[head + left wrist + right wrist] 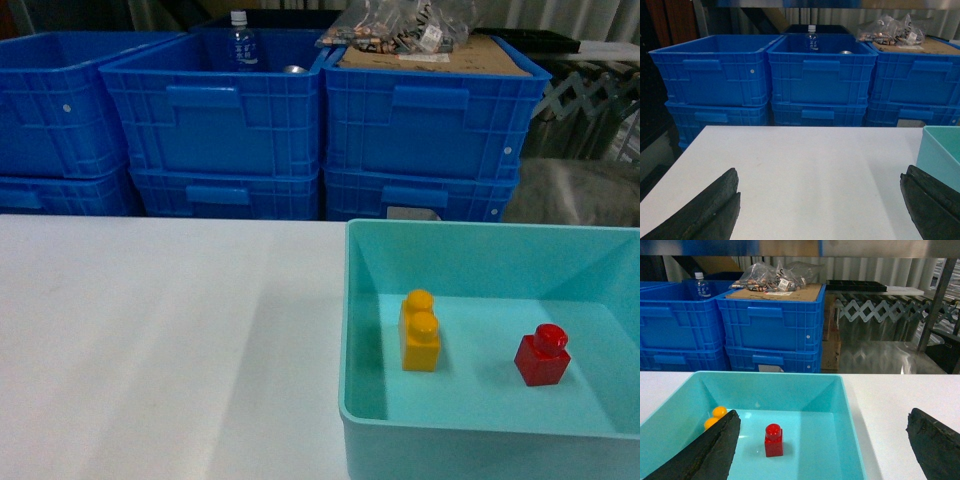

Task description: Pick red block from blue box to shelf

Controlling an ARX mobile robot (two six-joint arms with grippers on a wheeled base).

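Note:
The red block (542,357) stands upright on the floor of the blue box (346,300), toward its right side, at the near right of the white table. In the right wrist view the red block (773,441) lies below and ahead of my right gripper (823,415), nearer its left finger (715,450). That gripper is open and empty, hovering over the blue box (770,374). My left gripper (820,182) is open and empty over bare table, with the blue box's wall (940,150) at its right. Neither gripper shows in the head view. The shelf is partly in view at the top of the wrist views.
An orange-yellow two-stud brick (420,332) stands in the tub's left half. Stacked dark blue crates (225,125) line the table's far edge, holding a water bottle (240,40) and a bag on cardboard (400,30). A folding conveyor (875,310) stands at the far right.

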